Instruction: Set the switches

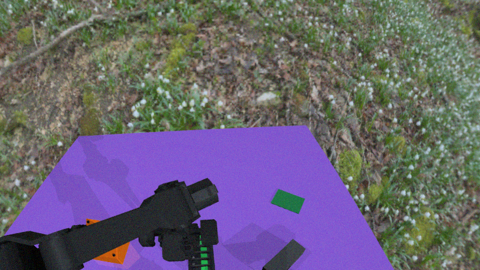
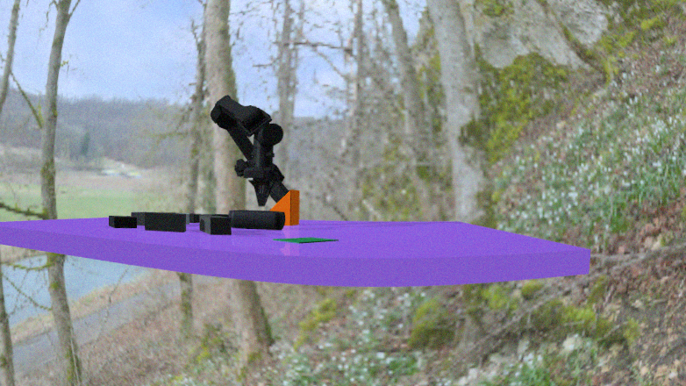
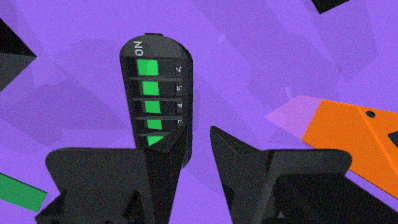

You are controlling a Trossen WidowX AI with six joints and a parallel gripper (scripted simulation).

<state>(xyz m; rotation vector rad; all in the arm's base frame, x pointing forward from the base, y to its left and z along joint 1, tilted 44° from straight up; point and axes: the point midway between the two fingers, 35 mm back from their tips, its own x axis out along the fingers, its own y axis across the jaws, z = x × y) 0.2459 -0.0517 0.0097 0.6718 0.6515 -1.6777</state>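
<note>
The dark grey controller unit (image 1: 203, 259) (image 2: 256, 219) (image 3: 165, 48) lies flat on the purple bench (image 1: 241, 161) (image 2: 407, 268), switches up. In the wrist view, green shows on the left part of every visible switch; numbers 3 to 6 can be made out, and ON is printed at the far end. Which ends are pressed down is not clear. The near end is hidden behind a finger, and the underside label is out of sight. My gripper (image 3: 198, 129) (image 2: 261, 203) hangs above the bench, fingers part-way apart with nothing between them. Its left finger overlaps the unit in the wrist view.
An orange wedge (image 1: 117, 253) (image 2: 291, 209) (image 3: 345, 125) stands to the right of the unit in the wrist view. A thin green plate (image 1: 288, 201) (image 2: 306, 239) (image 3: 22, 192) lies on the other side. A dark block (image 1: 285, 256) and several other dark modules (image 2: 165, 222) lie nearby.
</note>
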